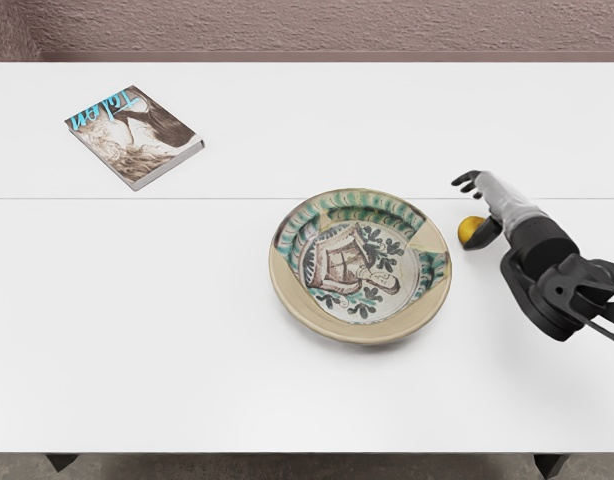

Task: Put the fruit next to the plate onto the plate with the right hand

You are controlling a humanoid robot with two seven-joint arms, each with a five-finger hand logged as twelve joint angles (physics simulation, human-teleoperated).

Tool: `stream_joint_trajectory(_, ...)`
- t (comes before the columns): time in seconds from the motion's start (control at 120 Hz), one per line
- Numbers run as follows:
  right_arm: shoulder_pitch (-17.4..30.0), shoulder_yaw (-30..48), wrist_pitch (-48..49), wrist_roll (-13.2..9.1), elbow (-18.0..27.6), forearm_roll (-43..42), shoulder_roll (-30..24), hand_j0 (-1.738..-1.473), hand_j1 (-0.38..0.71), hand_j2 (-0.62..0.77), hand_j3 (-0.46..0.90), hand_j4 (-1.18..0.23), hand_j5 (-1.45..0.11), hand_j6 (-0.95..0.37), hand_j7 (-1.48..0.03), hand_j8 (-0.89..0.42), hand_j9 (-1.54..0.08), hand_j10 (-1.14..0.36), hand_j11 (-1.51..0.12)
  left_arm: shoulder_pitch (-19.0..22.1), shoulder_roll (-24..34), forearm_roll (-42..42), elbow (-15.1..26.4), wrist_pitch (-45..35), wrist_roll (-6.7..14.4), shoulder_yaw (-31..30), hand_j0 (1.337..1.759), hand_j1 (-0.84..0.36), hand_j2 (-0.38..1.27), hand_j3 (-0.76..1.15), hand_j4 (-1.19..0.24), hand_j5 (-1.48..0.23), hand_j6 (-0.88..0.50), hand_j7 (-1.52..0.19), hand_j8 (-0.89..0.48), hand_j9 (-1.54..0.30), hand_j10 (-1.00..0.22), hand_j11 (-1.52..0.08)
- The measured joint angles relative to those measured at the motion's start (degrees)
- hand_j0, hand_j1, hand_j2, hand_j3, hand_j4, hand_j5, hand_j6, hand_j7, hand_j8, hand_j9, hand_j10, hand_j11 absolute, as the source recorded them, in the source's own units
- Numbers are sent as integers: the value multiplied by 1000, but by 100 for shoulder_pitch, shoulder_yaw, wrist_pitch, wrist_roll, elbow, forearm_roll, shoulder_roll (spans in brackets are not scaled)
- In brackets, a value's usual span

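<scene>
A small orange-yellow fruit (469,230) lies on the white table just right of the painted ceramic plate (287,290), close to its rim. My right hand (471,207) reaches in from the right edge and hovers over the fruit. Its fingers (465,182) are spread beyond the fruit on the far side, and the thumb (484,236) sits against the fruit's right side, hiding part of it. The hand looks open, with nothing enclosed. The plate holds no objects; only its green and brown pattern shows. The left arm does not appear.
A magazine (134,135) lies at the back left of the table. The table's front edge (287,452) runs along the bottom, and a brown wall stands behind the far edge.
</scene>
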State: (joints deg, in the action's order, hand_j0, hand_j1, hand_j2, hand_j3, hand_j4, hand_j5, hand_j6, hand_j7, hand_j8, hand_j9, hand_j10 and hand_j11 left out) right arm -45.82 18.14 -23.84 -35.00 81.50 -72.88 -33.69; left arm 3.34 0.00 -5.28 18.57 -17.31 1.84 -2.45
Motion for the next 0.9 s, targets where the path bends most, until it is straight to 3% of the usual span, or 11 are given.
stream_joint_trajectory(0.583,89,-4,-9,0,-130,40,40,-1658,54,-64,0,-341,-440,-342,-439,-341,-440,-340,-440,0,0,0,-1,0,0,0,1658,343,1,0,-5,-6,-5,-6,-5,-6,-5,-6)
stream_joint_trajectory(0.9,129,-4,-7,0,-142,41,47,-1658,156,-62,0,-422,-549,-425,-547,-423,-549,-422,-549,0,0,0,-2,0,0,0,1658,343,1,0,-5,-6,-5,-6,-5,-6,-5,-6)
